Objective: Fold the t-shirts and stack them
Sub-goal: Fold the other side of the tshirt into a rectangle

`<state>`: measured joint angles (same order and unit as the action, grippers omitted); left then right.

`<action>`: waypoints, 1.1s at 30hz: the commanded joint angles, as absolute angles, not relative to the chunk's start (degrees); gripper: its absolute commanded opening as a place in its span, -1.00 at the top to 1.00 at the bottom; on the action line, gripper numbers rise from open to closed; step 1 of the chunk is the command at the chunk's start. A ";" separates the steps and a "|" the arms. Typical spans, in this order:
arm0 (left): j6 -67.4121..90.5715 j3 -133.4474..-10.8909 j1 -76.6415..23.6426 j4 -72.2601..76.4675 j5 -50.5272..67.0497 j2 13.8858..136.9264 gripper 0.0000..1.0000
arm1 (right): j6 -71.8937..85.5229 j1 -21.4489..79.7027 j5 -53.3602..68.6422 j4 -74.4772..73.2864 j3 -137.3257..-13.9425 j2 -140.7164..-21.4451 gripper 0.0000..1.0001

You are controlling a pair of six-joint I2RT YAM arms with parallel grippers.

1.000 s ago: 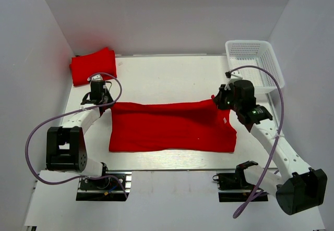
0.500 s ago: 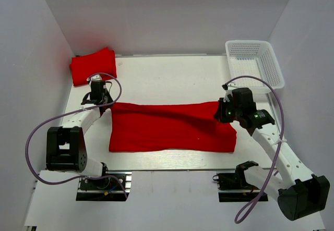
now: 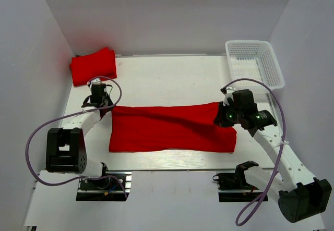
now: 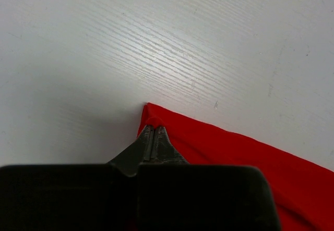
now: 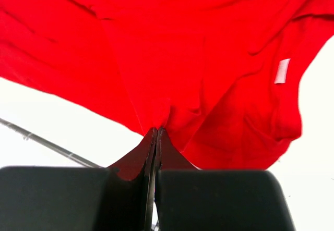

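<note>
**A:** What is on the table (image 3: pixel 172 80)?

**B:** A bright red spread shirt (image 3: pixel 167 132) lies across the table's middle, nearer the table's near edge than its far one. It forms a wide band that stops well short of the table's left and right sides. A second red one, the folded shirt (image 3: pixel 93 67), sits in the table's far left corner, well apart from the first.

**A:** What are the arms doing?

**B:** Each pinches one far corner of the spread shirt. The left gripper (image 4: pixel 153 129) is closed on the far left corner. Its wrist view shows two dark fingers pressed together with a small nip of red cloth at the tips, low against the white table top. The right gripper (image 5: pixel 156 132) is closed on the far right corner. In its wrist view the fingers meet on a peak of cloth, and the fabric fans away from the pinch in long creases.

**A:** Does that shirt lie flat?

**B:** Mostly. Its near edge runs straight along the table's near side. Soft creases run lengthwise beside its far edge, between the two grippers. A small white tag (image 5: pixel 282 71) shows on the cloth toward the table's right side.

**A:** Anything else?

**B:** A white mesh basket (image 3: pixel 249 43) stands at the table's far right corner, apart from both shirts.
</note>
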<state>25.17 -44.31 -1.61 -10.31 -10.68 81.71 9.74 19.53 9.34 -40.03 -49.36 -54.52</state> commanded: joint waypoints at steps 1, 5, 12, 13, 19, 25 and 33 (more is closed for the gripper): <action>25.84 -44.03 -1.76 -10.36 -10.63 78.22 1.00 | 9.66 19.77 12.83 -41.04 -49.58 -54.14 1.00; 30.31 -43.51 -1.76 -15.45 -14.21 78.22 0.90 | 12.56 19.78 14.33 -42.79 -46.85 -53.53 1.00; 42.87 -51.40 -1.76 -32.50 -23.28 77.17 -1.00 | 15.91 19.78 21.09 -44.91 -41.05 -50.89 -0.81; 43.59 -53.42 -1.76 -35.65 -24.42 77.17 -1.00 | 15.39 19.86 21.79 -45.00 -41.04 -50.80 -0.81; 43.68 -55.20 -1.23 -35.08 -23.74 76.64 -1.00 | 14.68 19.42 17.76 -43.95 -43.86 -50.45 -0.81; 34.83 -56.95 -2.46 -27.35 -10.06 81.99 -1.00 | 16.78 19.60 15.29 -34.66 -43.42 -53.87 -0.81; 28.39 -55.55 -5.27 -18.90 5.53 90.78 -1.00 | 21.69 19.60 12.31 -25.94 -42.10 -62.84 -0.81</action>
